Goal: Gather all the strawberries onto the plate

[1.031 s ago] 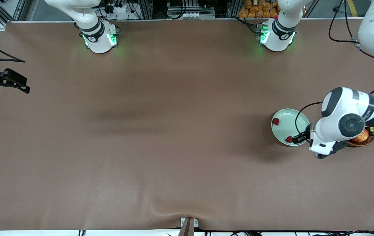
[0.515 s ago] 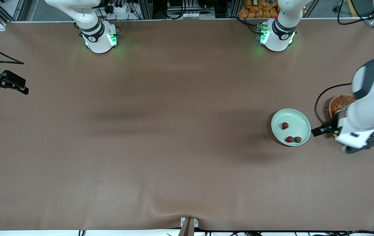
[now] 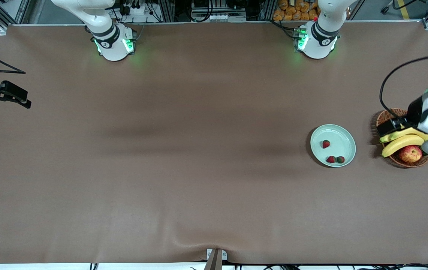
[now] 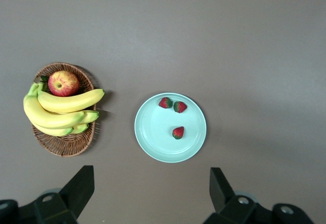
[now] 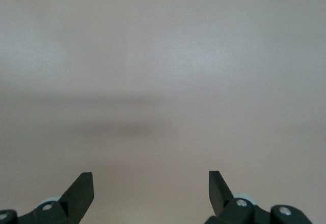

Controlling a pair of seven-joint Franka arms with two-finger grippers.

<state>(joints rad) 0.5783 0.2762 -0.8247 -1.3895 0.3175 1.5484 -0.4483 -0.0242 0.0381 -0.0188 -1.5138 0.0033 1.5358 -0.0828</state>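
Front view: 3 strawberries (image 3: 325,144) in plate (image 3: 333,129), left gripper (image 4: 151,193) wide open & empty over basket (image 3: 386,114), right gripper (image 5: 151,188) open, empty, waiting at table's edge.

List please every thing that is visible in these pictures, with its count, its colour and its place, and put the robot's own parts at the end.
strawberries: three, red with green tops, in the plate, two side by side near its rim.
plate: one, pale mint green, toward the left arm's end of the table.
basket: one, brown wicker, beside the plate.
bananas: one bunch, yellow, in the basket.
apple: one, red-yellow, in the basket.
table: one, brown.
left pincer: open, empty, up over the basket.
right pincer: open, empty, waits over the right arm's end of the table.
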